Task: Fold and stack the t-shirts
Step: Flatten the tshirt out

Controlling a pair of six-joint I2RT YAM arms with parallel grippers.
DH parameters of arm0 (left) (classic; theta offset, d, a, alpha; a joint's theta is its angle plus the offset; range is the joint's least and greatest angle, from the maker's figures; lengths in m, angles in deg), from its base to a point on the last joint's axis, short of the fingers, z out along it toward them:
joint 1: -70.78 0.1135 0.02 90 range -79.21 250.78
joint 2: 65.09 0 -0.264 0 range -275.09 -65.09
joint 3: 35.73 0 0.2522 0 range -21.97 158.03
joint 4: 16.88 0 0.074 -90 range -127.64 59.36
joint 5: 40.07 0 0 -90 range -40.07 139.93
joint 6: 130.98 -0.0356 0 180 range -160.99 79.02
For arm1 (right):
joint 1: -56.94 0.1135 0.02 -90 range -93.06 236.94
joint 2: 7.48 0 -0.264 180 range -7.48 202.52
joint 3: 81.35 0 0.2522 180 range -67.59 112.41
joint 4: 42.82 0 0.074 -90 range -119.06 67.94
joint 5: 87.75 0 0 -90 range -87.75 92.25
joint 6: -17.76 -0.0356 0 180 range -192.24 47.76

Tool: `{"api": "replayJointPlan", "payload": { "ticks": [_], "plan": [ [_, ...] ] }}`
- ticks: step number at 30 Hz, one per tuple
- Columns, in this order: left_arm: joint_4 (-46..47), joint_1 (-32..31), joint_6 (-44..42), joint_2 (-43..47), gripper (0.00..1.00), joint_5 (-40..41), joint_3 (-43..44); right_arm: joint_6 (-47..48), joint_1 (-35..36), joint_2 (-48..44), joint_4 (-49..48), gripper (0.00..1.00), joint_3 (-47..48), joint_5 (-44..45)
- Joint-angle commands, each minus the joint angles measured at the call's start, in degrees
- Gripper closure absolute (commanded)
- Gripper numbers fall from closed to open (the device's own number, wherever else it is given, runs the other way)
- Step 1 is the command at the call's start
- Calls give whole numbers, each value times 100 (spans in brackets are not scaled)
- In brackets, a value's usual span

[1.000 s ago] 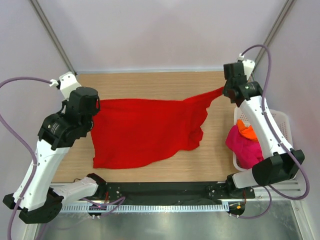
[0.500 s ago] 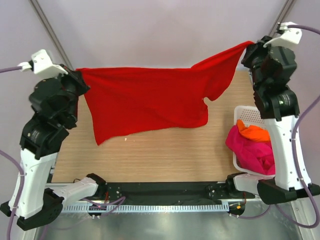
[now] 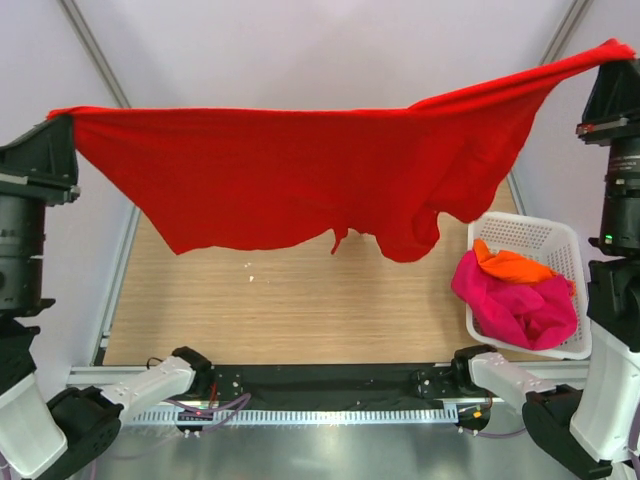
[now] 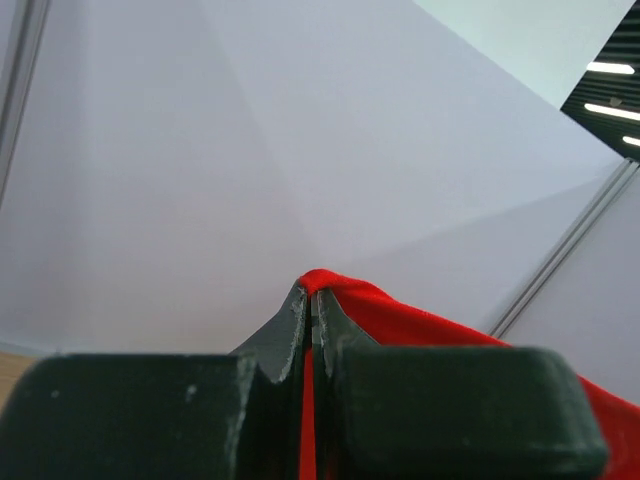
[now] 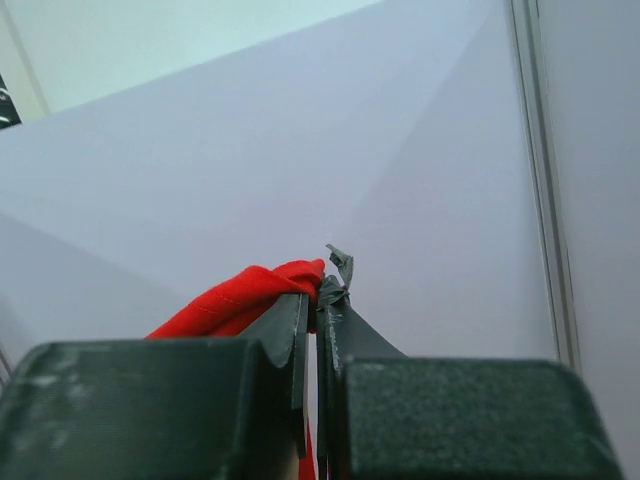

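T-shirt [image 3: 300, 170], bright red, hangs stretched wide, hem sagging unevenly.

Pale wooden worktop [image 3: 300, 310] in front of me, with two tiny white specks [image 3: 250, 265] lying left of centre. At the right edge, toward the near corner, sits the white lattice basket [image 3: 525, 232]. A magenta t-shirt [image 3: 510, 300] is heaped inside, an orange t-shirt [image 3: 510, 266] resting on it. A black mounting strip [image 3: 330, 380] runs along the near edge.
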Motion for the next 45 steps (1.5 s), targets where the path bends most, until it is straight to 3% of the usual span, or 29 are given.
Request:
{"api": "replayJointPlan", "payload": {
  "ticks": [1, 9, 14, 18, 22, 24, 28, 36, 45],
  "plan": [
    [199, 55, -110, -79, 100, 19, 129, 42, -20, 259, -318, 99, 251, -13],
    [261, 47, 5, -185, 100, 151, 235, -38, -28, 619, -397, 99, 675, -66],
    [664, 55, -223, -474, 99, 643, -186, -126, -20, 1181, -818, 99, 718, 57],
    [1490, 55, -724, -1149, 100, 1353, -451, -144, -20, 1963, -1082, 99, 1235, 197],
    [2341, 73, -1391, -2046, 100, 2065, 13, -65, -20, 3059, -1206, 99, 2114, 224],
    [2492, 117, -1559, -2346, 100, 2068, 295, 14, -20, 3334, -1153, 99, 2623, 198],
    [2870, 222, -2156, -2821, 100, 2006, 508, 173, -28, 3546, -1311, 99, 2617, 303],
    [2916, 284, -1808, -2041, 100, 2498, -1162, -81, -28, 3029, -1619, 99, 1151, 83],
    [1668, 266, -910, -803, 100, 1919, -970, -381, -20, 1896, -1197, 99, 869, -66]
  ]
}}
